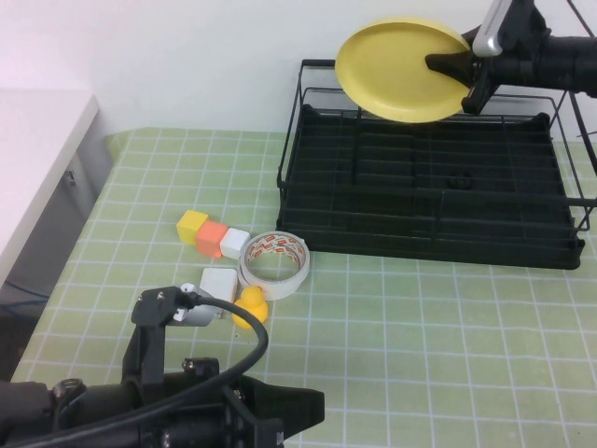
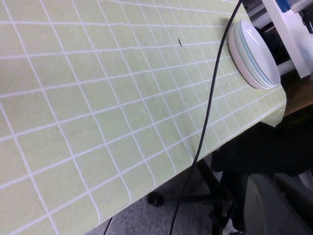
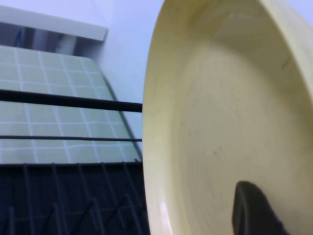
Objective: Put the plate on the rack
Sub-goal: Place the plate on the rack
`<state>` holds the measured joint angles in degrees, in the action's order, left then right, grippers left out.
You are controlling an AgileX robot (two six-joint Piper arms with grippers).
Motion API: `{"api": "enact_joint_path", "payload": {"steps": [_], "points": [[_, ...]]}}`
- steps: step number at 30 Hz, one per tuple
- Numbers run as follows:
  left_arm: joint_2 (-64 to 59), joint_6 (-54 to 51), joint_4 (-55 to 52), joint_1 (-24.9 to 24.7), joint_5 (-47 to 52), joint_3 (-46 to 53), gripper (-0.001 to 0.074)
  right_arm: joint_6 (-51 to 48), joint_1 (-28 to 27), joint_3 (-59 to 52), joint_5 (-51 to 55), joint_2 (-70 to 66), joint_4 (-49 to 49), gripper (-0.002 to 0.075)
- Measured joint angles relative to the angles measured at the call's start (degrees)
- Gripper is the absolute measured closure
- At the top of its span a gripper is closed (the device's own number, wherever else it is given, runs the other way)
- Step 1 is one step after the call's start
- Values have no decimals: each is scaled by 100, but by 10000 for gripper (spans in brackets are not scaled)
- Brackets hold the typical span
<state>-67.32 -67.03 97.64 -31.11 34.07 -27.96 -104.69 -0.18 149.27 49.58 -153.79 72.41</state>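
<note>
From the high view, the right gripper (image 1: 454,67) pinches the plate (image 1: 401,70) by its right edge at the upper right, tilted face up-left above the rack's (image 1: 429,233) back rail. The left gripper (image 1: 280,415) sits at the bottom (its opening I cannot tell). In the right wrist view, the plate (image 3: 220,122) fills the right side, one finger (image 3: 252,210) on it.

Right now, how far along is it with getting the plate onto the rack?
Done: the plate is picked up, off the table, gripped at its edge by the right gripper. In hand: it hangs tilted above the back of the rack, not in contact with it. Left: lower it between the upright dividers and let go. The left gripper hovers well above the near table edge, away from the rack, taking no part.
</note>
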Motion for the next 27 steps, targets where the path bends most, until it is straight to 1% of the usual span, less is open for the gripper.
{"api": "enact_joint_path", "payload": {"steps": [4, 10, 27], "points": [[0, 0, 0, 0, -10, 0, 736, -65, 0, 0, -67, 0, 104, 580], [12, 0, 0, 0, -10, 0, 736, -284, 0, 0, -197, 0, 582, 580], [12, 0, 0, 0, -56, 0, 736, -196, 0, 0, -78, -366, 535, 580]]}}
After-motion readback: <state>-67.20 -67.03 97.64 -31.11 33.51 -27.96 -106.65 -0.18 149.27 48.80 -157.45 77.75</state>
